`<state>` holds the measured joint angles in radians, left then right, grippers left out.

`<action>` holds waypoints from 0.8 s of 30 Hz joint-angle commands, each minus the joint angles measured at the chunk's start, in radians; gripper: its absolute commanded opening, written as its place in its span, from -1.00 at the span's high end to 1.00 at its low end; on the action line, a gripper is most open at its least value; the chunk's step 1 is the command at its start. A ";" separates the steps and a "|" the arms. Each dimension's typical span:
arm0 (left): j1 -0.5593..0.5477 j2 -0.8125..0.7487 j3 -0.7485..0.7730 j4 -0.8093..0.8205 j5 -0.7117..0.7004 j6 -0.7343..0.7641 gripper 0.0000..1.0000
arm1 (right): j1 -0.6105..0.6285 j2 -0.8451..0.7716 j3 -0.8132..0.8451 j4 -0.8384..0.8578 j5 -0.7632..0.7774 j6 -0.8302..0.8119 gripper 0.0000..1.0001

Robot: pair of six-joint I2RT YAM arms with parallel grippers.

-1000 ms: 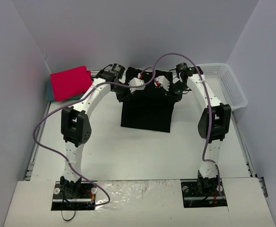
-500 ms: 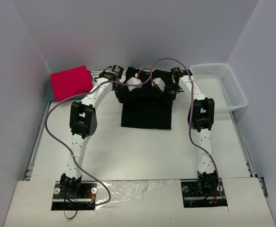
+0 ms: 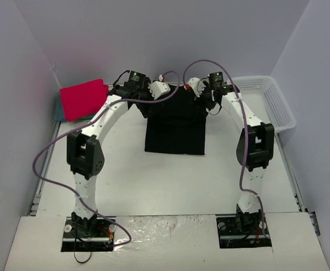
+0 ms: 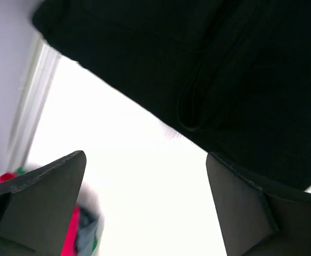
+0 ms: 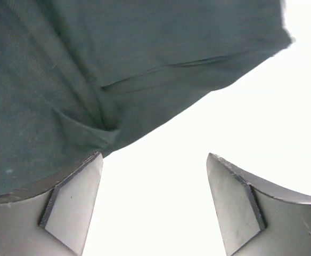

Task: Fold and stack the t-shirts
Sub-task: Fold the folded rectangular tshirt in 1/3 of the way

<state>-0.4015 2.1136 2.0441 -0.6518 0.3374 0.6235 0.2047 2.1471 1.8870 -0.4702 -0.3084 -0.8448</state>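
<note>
Where the black shirt (image 3: 174,127) lies, red shirt (image 3: 85,99) and basket (image 3: 283,103) flank it

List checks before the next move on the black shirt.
1. Open, empty left end effector: ok.
2. Open, empty right end effector: ok.
3. Flat, rectangular black shirt: ok in the top view.
4. Smooth right edge on it: not ok, the right wrist view shows a pucker.
5. Folded red shirt apart from it at far left: ok.
6. Gap between right arm and basket: cannot tell, they overlap in the top view.
</note>
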 commanded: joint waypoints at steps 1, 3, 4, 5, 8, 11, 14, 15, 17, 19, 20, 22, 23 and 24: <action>-0.037 -0.200 -0.116 0.116 -0.112 -0.034 -0.89 | 0.010 -0.160 -0.061 0.180 0.119 0.104 -0.50; -0.037 -0.237 -0.203 0.153 -0.135 -0.038 -0.89 | 0.013 -0.193 -0.075 0.179 0.137 0.148 -0.53; -0.037 -0.275 -0.231 0.159 -0.156 -0.038 -0.89 | 0.013 -0.205 -0.095 0.179 0.143 0.160 -0.54; -0.037 -0.299 -0.260 0.173 -0.167 -0.038 -0.89 | 0.021 -0.219 -0.106 0.177 0.159 0.188 -0.55; -0.037 -0.394 -0.386 0.196 -0.189 -0.062 -0.89 | 0.044 -0.307 -0.167 0.171 0.209 0.202 -0.62; -0.043 -0.480 -0.495 0.189 -0.189 -0.087 -0.89 | 0.067 -0.416 -0.268 0.169 0.204 0.153 -0.84; -0.081 -0.569 -0.596 0.193 -0.210 -0.078 -0.89 | 0.065 -0.534 -0.385 0.176 0.073 0.159 -1.00; -0.095 -0.599 -0.613 0.189 -0.221 -0.079 -0.89 | 0.064 -0.559 -0.409 0.174 0.055 0.192 -1.00; -0.117 -0.615 -0.645 0.153 -0.230 -0.079 -0.89 | 0.053 -0.605 -0.466 0.150 -0.010 0.240 -1.00; -0.163 -0.633 -0.674 0.132 -0.292 -0.042 -0.89 | 0.045 -0.619 -0.489 0.095 -0.084 0.262 -1.00; -0.186 -0.644 -0.732 0.148 -0.323 0.003 -0.89 | 0.047 -0.624 -0.502 0.065 -0.096 0.254 -0.91; -0.241 -0.681 -0.797 0.188 -0.327 0.054 -0.89 | 0.061 -0.642 -0.528 0.024 -0.086 0.243 -0.75; -0.249 -0.685 -0.827 0.187 -0.325 0.077 -0.89 | 0.061 -0.654 -0.548 0.018 -0.092 0.234 -0.74; -0.258 -0.684 -0.838 0.176 -0.301 0.085 -0.89 | 0.062 -0.670 -0.595 0.005 -0.106 0.211 -0.72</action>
<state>-0.6350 1.4601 1.2434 -0.4725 0.0612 0.6319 0.2619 1.5127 1.3651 -0.3737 -0.3496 -0.6254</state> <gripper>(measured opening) 0.945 0.869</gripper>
